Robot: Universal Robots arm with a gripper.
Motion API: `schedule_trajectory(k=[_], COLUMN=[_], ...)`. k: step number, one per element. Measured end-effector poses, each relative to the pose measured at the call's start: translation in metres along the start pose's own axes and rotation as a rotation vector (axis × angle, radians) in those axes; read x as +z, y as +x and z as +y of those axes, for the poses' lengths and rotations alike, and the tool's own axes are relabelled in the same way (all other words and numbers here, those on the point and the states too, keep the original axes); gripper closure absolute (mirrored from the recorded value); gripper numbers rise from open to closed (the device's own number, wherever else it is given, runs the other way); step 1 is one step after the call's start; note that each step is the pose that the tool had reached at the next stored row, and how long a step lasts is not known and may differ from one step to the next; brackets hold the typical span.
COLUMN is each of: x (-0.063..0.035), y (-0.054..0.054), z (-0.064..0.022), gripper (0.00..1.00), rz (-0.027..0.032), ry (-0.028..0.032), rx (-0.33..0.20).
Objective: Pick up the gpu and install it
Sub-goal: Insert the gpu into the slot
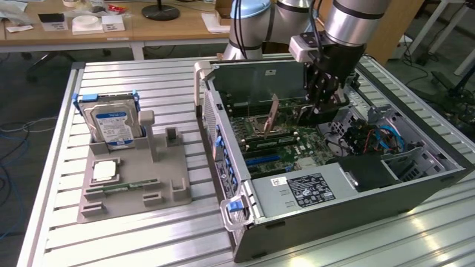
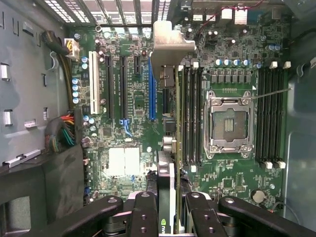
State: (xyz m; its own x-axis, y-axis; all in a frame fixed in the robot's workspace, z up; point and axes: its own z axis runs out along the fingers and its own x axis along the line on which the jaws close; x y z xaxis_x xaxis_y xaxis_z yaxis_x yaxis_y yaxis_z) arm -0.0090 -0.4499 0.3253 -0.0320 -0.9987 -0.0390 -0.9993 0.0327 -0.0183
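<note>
gripper [image 1: 321, 111] clamped on the gpu [image 1: 272, 113], card held upright on edge inside the open pc case [image 1: 326, 194], over the motherboard [image 2: 133, 98], just beside the memory slots [image 2: 191, 113]

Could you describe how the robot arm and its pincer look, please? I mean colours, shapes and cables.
The arm is made of round silver-grey tube segments. A light grey box sits on its wrist, with black cables running up beside it. Below, the pincer is black. In the wrist view its fingers are matte black links, each with small round screw holes.
</note>
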Motion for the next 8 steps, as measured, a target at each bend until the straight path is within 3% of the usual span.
schedule_trajectory(k=[8], x=[0.0002], y=[0.0], z=[0.0008], gripper=[0.73], rz=[-0.0002], ry=[0.0001], rx=[0.0])
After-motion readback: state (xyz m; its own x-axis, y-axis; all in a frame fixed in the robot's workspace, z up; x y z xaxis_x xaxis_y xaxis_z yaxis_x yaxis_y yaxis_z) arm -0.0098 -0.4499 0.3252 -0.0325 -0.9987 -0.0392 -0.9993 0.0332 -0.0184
